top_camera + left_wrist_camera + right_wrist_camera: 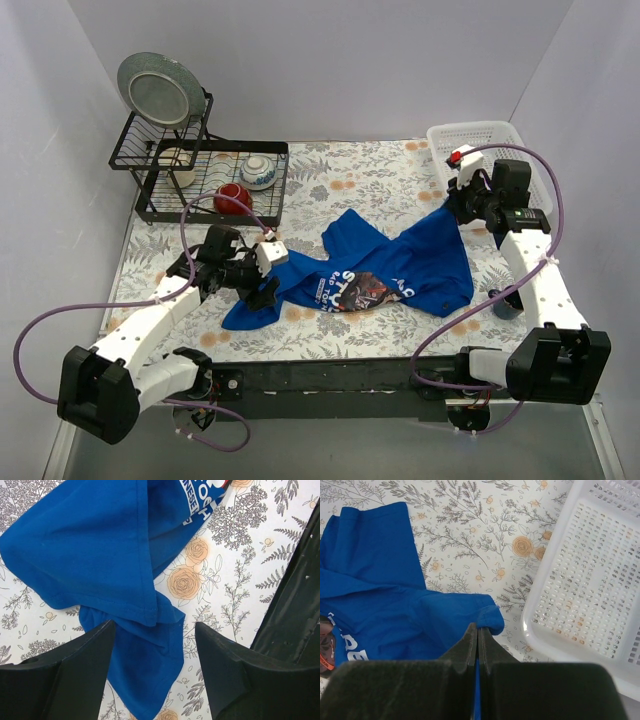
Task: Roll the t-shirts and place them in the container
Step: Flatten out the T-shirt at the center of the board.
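**A:** Shirt orientation?

**B:** One t-shirt (pixel 400 265), crumpled mid-table on the floral cloth (pixel 350 175), graphic up. The long axis is diagonal: the near end is at the left gripper (pixel 266 285), and the far end rises to the right gripper (pixel 452 205) beside the white basket (pixel 478 135).

**A:** Grips?

**B:** Right is clenched on a hem corner. Its wrist view shows blue cloth pinched between the closed fingers (pixel 467 645). Left is released, with its jaws spread over a folded blue end and not touching it.

**A:** Anything only one view has?

**B:** Only the top view shows the whole shirt and the dish rack (pixel 215 185). The left wrist view shows the stitched hem fold. The right wrist view shows the basket's perforated floor.

**A:** Counts?

**B:** One shirt, one basket, one rack and one plate (pixel 160 88) standing upright. In the rack there's one red bowl (pixel 232 197), one white bowl (pixel 258 170) and one pale cup (pixel 178 158), though the cup is too small to be sure of.
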Tool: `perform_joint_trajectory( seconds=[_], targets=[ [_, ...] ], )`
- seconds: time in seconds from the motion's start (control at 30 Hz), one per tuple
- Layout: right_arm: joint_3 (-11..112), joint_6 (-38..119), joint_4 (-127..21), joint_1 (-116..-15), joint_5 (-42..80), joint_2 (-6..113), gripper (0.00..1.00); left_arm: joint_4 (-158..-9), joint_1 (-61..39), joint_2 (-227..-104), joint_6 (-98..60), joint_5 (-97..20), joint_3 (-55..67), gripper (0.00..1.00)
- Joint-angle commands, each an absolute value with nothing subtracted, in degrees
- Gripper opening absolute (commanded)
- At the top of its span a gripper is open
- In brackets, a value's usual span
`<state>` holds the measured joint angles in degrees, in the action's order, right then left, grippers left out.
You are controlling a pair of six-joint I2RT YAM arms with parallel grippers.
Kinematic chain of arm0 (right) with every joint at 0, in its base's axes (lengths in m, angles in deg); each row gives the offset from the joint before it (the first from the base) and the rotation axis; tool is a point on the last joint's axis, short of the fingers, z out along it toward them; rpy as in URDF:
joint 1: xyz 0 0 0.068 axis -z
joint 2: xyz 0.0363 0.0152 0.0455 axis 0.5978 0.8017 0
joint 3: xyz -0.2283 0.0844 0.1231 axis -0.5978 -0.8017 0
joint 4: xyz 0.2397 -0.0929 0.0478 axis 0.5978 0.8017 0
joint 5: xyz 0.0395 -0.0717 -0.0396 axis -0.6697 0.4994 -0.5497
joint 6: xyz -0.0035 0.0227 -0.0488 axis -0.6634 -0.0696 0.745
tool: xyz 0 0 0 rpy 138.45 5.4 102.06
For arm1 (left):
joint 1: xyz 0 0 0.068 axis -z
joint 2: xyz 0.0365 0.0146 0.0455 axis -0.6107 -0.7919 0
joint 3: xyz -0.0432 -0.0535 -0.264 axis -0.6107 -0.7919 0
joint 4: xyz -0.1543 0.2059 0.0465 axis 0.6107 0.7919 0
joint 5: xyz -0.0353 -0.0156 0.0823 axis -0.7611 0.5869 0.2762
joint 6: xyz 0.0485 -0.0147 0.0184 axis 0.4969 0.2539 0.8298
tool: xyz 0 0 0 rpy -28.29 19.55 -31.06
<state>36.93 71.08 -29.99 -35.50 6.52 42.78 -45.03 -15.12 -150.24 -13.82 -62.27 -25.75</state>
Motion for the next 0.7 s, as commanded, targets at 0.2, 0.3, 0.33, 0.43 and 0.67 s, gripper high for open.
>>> perform_joint_trajectory(
  seconds=[0.2, 0.3, 0.33, 0.43, 0.67],
  targets=[
    [35.8, 70.4, -31.7, -35.7, 7.5, 41.2, 0.01, -50.2, -12.2, -151.3, -13.1, -57.6, -28.3, 0.54],
    [35.8, 70.3, -31.7, -35.7, 7.6, 41.4, 0.01, -51.4, -12.2, -152.4, -13.2, -56.7, -28.4, 0.5],
    [35.8, 70.3, -31.7, -35.7, 7.6, 41.4, 0.01, -51.9, -12.2, -152.5, -13.4, -56.4, -28.5, 0.49],
    [36.0, 70.3, -31.7, -35.7, 7.7, 41.5, 0.01, -53.3, -12.2, -153.4, -13.8, -55.4, -28.6, 0.46],
    [35.3, 70.4, -32.0, -35.7, 8.2, 41.3, 0.01, -53.6, -12.2, -154.6, -14.0, -56.0, -28.4, 0.4]
  ],
)
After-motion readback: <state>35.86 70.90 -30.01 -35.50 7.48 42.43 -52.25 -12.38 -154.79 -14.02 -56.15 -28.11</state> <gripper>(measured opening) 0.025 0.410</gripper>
